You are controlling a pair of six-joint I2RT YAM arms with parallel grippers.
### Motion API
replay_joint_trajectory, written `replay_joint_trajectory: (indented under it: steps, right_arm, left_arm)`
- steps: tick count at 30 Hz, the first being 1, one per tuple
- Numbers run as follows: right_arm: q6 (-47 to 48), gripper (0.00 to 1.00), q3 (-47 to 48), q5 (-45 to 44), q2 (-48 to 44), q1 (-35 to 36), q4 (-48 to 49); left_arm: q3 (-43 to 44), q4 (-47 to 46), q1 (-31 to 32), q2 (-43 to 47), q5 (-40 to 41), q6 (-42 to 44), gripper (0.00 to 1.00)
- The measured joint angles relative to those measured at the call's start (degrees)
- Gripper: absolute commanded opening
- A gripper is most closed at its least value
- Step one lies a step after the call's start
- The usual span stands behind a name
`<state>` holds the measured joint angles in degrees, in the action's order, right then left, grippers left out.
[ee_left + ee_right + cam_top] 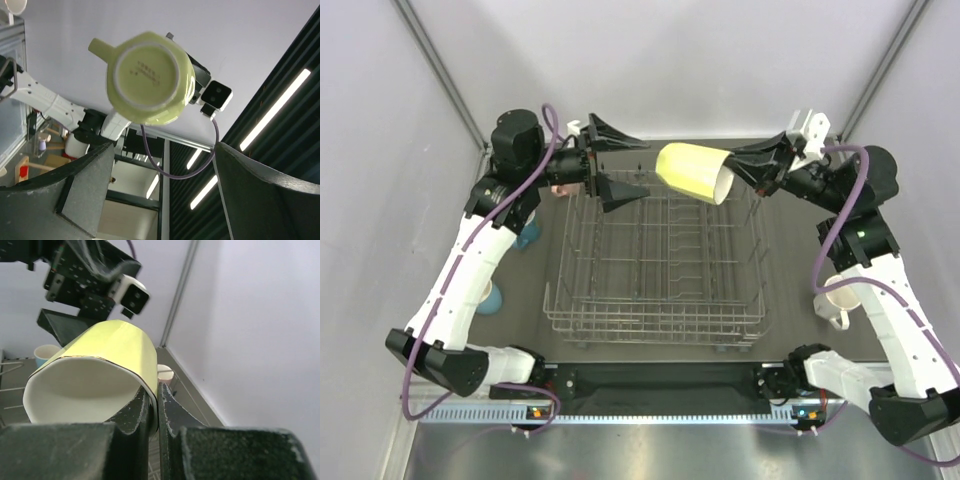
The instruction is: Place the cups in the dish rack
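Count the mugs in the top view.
5. Yellow ceramic mug in the right gripper above the grey wire dish rack; white mug right of the rack; pink mug, blue mug and light blue mug left of it, partly behind the left arm.

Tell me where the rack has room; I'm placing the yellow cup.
The dish rack looks empty; its near and middle rows are free. Crowded over the far edge: the open left fingers and the right fingers gripping the yellow cup.

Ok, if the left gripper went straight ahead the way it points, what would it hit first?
Most likely the yellow cup, base first: the right gripper holds it sideways over the dish rack, and the left wrist view shows it ahead. Depth is unclear.
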<state>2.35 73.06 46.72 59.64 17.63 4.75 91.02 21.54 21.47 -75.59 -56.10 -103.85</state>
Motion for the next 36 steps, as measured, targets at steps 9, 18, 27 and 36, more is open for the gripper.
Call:
replay_joint_trajectory:
  steps: [9, 18, 27, 36]
  right_arm:
    - [5.2, 0.00, 1.0, 3.4, 0.3, 5.7, 1.2]
    - [10.5, 0.00, 1.6, 3.3, 0.7, 9.0, 1.2]
    - [14.4, 0.00, 2.5, 2.5, 1.4, 12.0, 1.1]
    - [15.5, 0.10, 2.4, 1.4, 1.3, 12.2, 1.2]
  left_arm:
    - [-0.3, 2.2, 3.2, -0.7, -1.2, -1.6, 0.86]
    - [-0.3, 3.5, 4.9, -1.8, -3.0, -3.3, 0.86]
    - [0.2, 3.7, 6.2, -2.5, -3.2, -4.2, 0.77]
    - [0.4, 2.8, 6.2, -2.5, -2.3, -4.2, 0.00]
